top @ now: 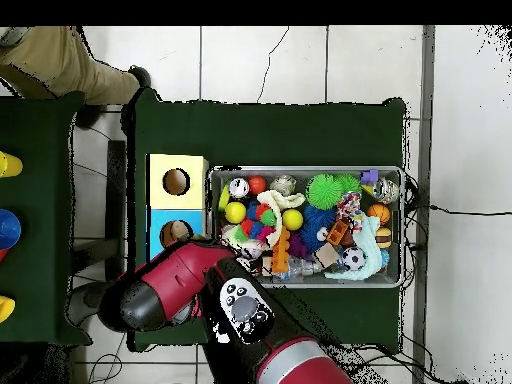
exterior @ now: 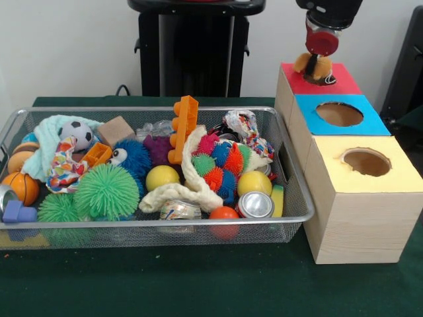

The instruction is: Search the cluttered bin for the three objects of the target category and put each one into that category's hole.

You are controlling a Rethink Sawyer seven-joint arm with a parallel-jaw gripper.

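The bin (exterior: pixel 165 223) is a shallow wire-mesh basket on the green table, full of mixed toys; it also shows in the overhead view (top: pixel 305 170). Three wooden boxes stand to its right, with a red top (exterior: pixel 345 83), a blue top (exterior: pixel 309 107) and a yellow top (exterior: pixel 330 173), each with a round hole. My gripper (exterior: pixel 314 67) hangs just over the red-topped box, shut on a small orange-yellow rounded object (exterior: pixel 304 63) right above that box's hole. In the overhead view my arm (top: pixel 190 280) covers the gripper and the red box.
The bin holds green spiky balls (exterior: pixel 106 191), a yellow ball (exterior: pixel 162 177), an orange building block (exterior: pixel 185 129), a soccer ball (exterior: pixel 80 133), a basketball (exterior: pixel 23 187), a can (exterior: pixel 255 205) and a rope toy (exterior: pixel 192 185). A person's leg (top: pixel 50 60) shows at the overhead view's top left.
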